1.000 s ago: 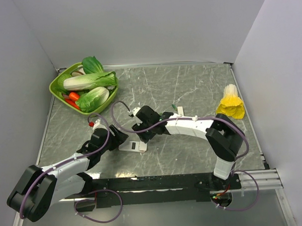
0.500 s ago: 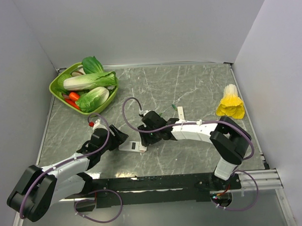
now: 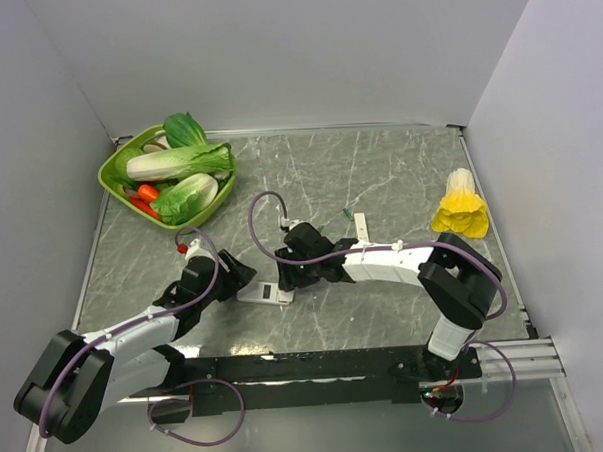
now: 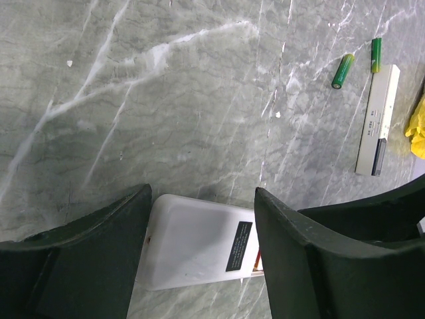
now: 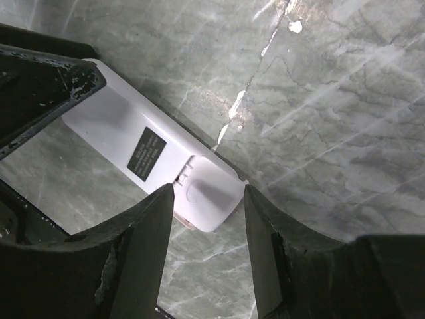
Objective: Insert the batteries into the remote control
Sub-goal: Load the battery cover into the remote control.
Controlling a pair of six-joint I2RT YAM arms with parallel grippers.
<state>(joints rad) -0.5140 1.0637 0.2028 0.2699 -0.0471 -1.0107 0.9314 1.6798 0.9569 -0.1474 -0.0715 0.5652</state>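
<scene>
We see the white remote lying on its front on the gray counter, between the two arms. The left gripper has its jaws open around one end. The right gripper has its jaws open around the other end.

A tabletop of grey-green stone pattern was seen, crossed by pale, branching veins and small white flecks. It was enclosed on three sides by plain, pale grey panels: a back wall, a left wall and a right wall. A thin metal strip was laid along the far edge, where tabletop and back wall met. The space was lit softly and evenly, and only faint shadows were cast on the stone.
</scene>
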